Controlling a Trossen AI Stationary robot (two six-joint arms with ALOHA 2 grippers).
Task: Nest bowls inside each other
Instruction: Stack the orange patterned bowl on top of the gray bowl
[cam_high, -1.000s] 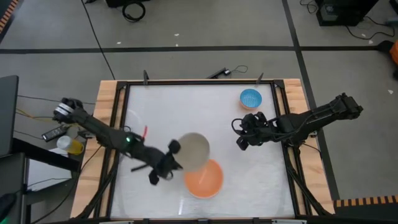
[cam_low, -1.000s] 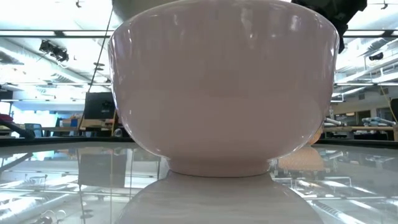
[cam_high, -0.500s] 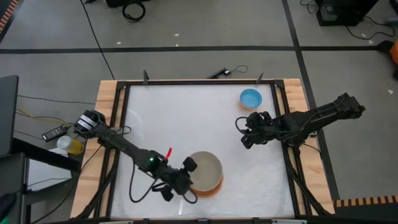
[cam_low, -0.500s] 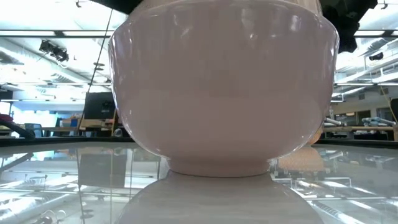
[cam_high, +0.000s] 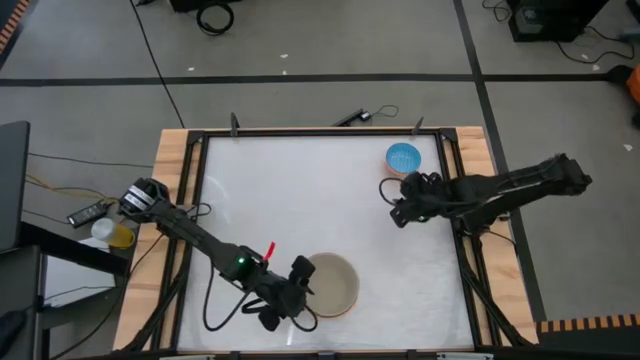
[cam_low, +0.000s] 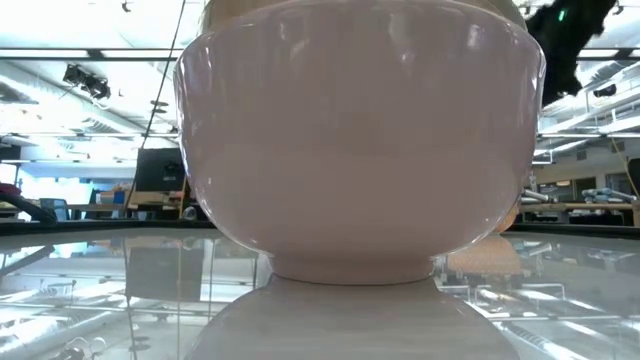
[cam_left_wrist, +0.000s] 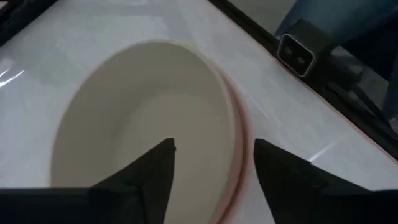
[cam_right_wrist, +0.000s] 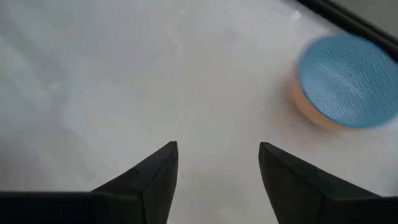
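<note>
A beige-tan bowl (cam_high: 333, 280) sits nested in the peach-orange bowl (cam_high: 338, 305) near the table's near edge. The peach-orange bowl (cam_low: 360, 140) fills the low view, with the beige rim (cam_low: 230, 5) just showing above it. My left gripper (cam_left_wrist: 214, 149) is open at the bowls' left side, with one finger over the beige bowl's (cam_left_wrist: 143, 118) inside and one outside the peach rim (cam_left_wrist: 239, 143). The small blue bowl (cam_high: 403, 157) stands at the far right. My right gripper (cam_right_wrist: 217, 149) hangs open over bare table just short of the blue bowl (cam_right_wrist: 348, 78).
Black rails (cam_high: 190, 200) and wooden side boards (cam_high: 165, 160) frame the white table top (cam_high: 300, 190). A small camera (cam_left_wrist: 295, 53) sits on the near rail, close in front of the nested bowls. The table's middle and far left are bare.
My left gripper has carried the beige-tan bowl from above the table's middle toward the near edge and down. The bowl now sits inside the peach-orange one. My right gripper has drifted a little toward the far edge and the blue bowl.
</note>
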